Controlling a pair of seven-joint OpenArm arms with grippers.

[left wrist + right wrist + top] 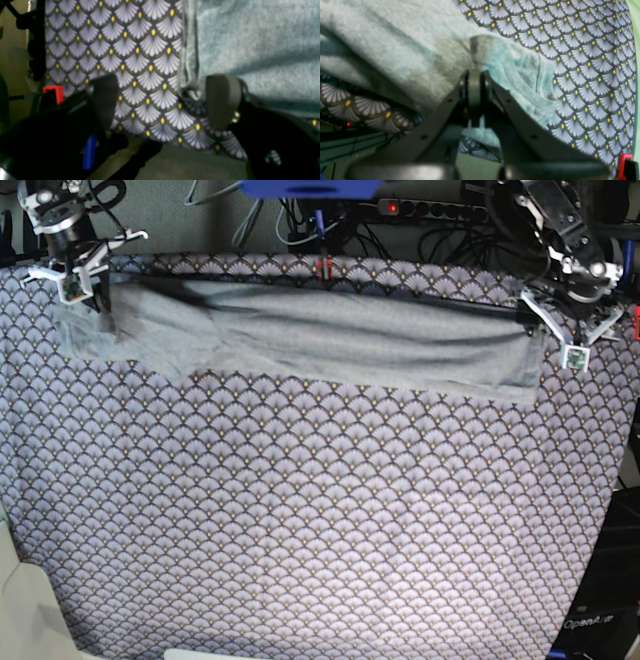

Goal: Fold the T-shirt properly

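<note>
Purple fan-patterned tablecloth [320, 520] covers nearly the whole surface in my base view, and most of it lies bare below the T-shirt [330, 335], so I see plenty of free cloth on the near side. I see the grey shirt stretched as a long band across the far part of the table, close under the far edge where cables and a power strip [440, 208] sit. Its lower edge runs slightly slanted from left to right. The right gripper [70, 275] sits at the band's left end, right at the table's far left corner. The left gripper [570, 330] hovers at the band's right end, near the table's right edge.

On the left wrist camera I see the left gripper [162, 100] spread wide, its two dark pads standing well apart with patterned cloth and the shirt's hemmed edge between them. One pad [222, 100] sits just at the T-shirt's [250, 45] hemmed edge, which runs straight up the picture; it has hold of nothing. The tablecloth [112, 50] fills the left half, and its edge drops off at the bottom toward the floor. A red clip [53, 92] shows at the left.

On the right wrist camera I see the right gripper [475, 72] pinched together on a bunched fold of the T-shirt [395, 50], fabric gathering up around the tips. The tablecloth [582, 62] lies bare to the right.
</note>
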